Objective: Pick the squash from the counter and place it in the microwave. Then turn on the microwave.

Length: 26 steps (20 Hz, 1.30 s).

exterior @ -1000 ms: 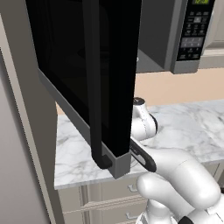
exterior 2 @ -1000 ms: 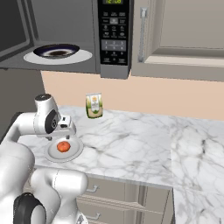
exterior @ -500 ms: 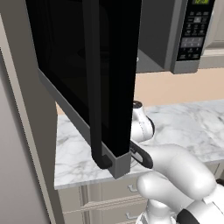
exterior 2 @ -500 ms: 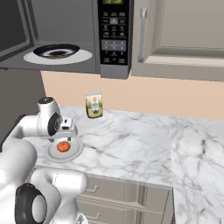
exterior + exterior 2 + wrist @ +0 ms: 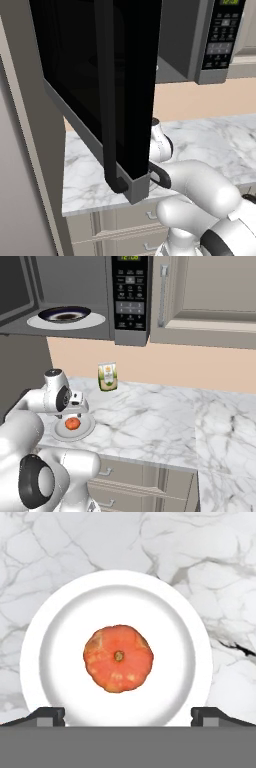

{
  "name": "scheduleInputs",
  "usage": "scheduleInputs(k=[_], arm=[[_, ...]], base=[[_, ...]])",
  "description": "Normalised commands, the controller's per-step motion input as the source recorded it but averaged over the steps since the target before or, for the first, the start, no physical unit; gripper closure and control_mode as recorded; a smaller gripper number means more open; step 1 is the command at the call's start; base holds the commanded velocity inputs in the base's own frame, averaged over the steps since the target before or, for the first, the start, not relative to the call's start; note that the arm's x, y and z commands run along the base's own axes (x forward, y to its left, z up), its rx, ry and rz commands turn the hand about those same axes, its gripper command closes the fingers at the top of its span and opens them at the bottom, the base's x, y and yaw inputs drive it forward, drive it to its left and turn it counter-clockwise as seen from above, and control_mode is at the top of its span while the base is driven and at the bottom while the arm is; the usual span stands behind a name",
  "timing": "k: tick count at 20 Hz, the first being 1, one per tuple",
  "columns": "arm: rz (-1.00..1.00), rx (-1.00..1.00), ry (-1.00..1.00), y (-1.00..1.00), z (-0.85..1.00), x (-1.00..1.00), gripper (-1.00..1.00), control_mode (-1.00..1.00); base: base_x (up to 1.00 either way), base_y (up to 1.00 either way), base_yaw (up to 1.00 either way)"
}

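Since a second ago the wrist has sunk slightly toward the plate (image 5: pixel 75 432) at the left of the right base view, so the pick is near. The gripper (image 5: pixel 128 714) points straight down, fingers wide open and empty, above the squash (image 5: pixel 118 657) on the counter (image 5: pixel 150 421).
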Motion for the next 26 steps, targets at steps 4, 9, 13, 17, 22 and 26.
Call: scheduleInputs(k=[4,9,13,17,22,26], arm=[[0.0,0.0,0.0,0.0,-0.14,0.05,-1.0,-1.0],[-0.01,0.0,0.0,0.0,-0.13,0.02,-1.0,-1.0],[-0.01,0.0,0.0,0.01,-0.13,0.02,-1.0,-1.0],[-0.01,0.0,0.0,0.04,-0.12,0.06,-1.0,-1.0],[-0.01,0.0,0.0,0.03,-0.09,0.05,-1.0,-1.0],[-0.01,0.0,0.0,0.04,-0.08,0.05,-1.0,-1.0]], base=[[0.0,0.0,0.0],[0.0,0.0,0.0],[0.0,0.0,0.0],[0.0,0.0,0.0],[0.0,0.0,0.0],[0.0,0.0,0.0]])
